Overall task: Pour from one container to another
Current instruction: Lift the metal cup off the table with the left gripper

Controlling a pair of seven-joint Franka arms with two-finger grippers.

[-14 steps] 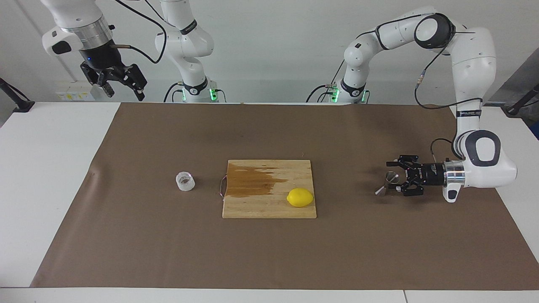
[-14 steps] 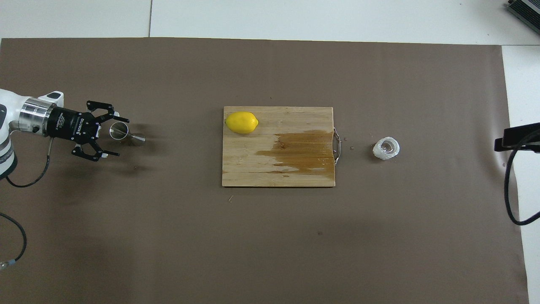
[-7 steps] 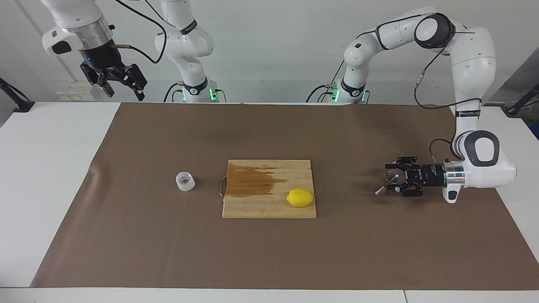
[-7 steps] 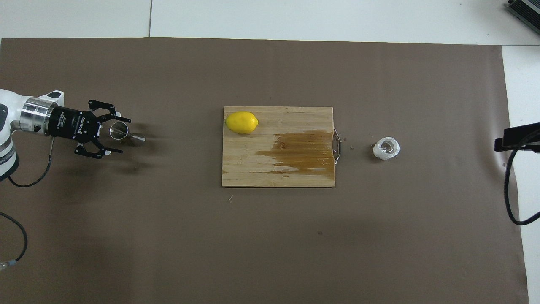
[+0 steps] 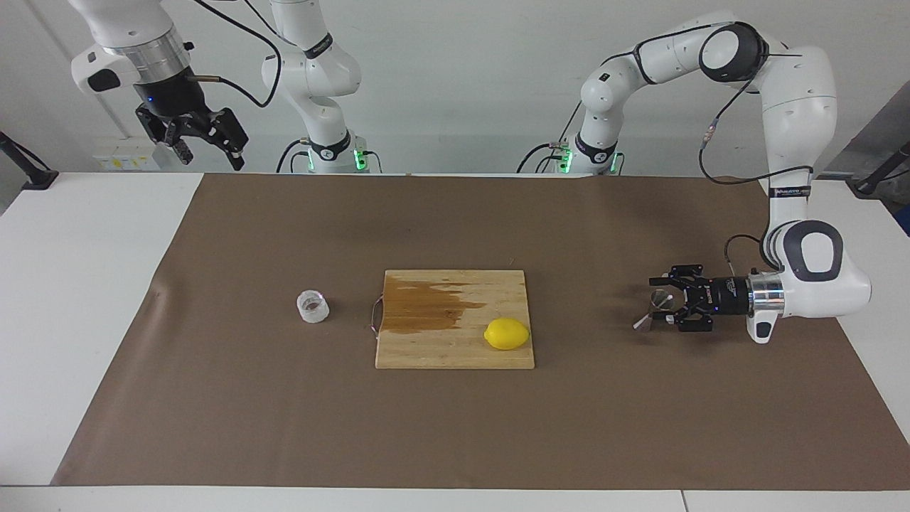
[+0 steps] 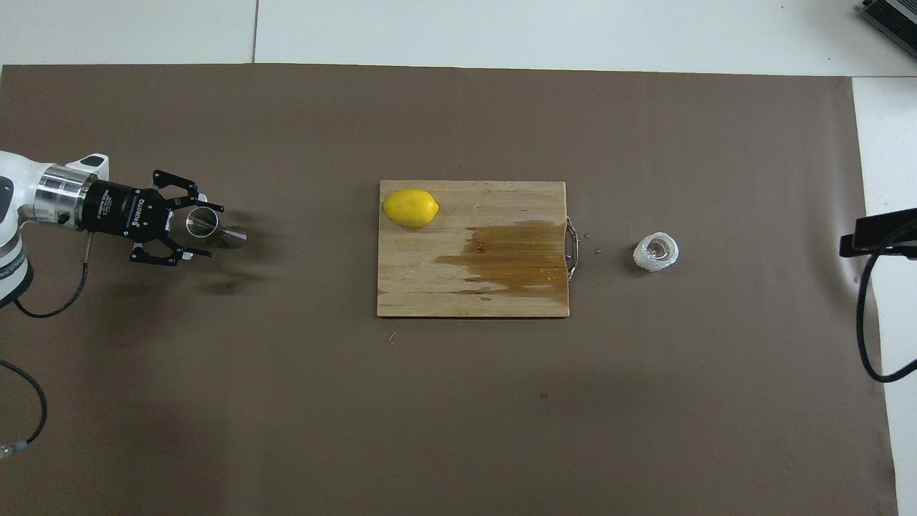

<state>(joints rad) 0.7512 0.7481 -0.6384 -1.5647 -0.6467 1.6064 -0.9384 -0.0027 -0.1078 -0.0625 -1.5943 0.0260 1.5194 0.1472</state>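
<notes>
Closing in around the steel jigger (image 5: 652,311), the left gripper (image 5: 665,310) has narrowed its fingers from 1 second ago; the arm itself has barely shifted. That jigger stands upright on the brown mat (image 5: 284,427) at the left arm's end of the table, and I cannot tell whether the fingers already touch it. The right gripper (image 5: 206,146) waits raised with its fingers spread, holding nothing, over the table edge at the right arm's end.

The glass cup (image 5: 313,306) stands upright beside the handle of the cutting board (image 5: 441,352), toward the right arm's end. A lemon (image 5: 507,333) and a brown stain sit on the board.

Risk: the smooth cone-shaped jigger could squirt out or tip as the fingers pinch it.

The overhead view shows the jigger's open mouth (image 6: 203,222) facing up; only the facing view shows the whole right gripper.
</notes>
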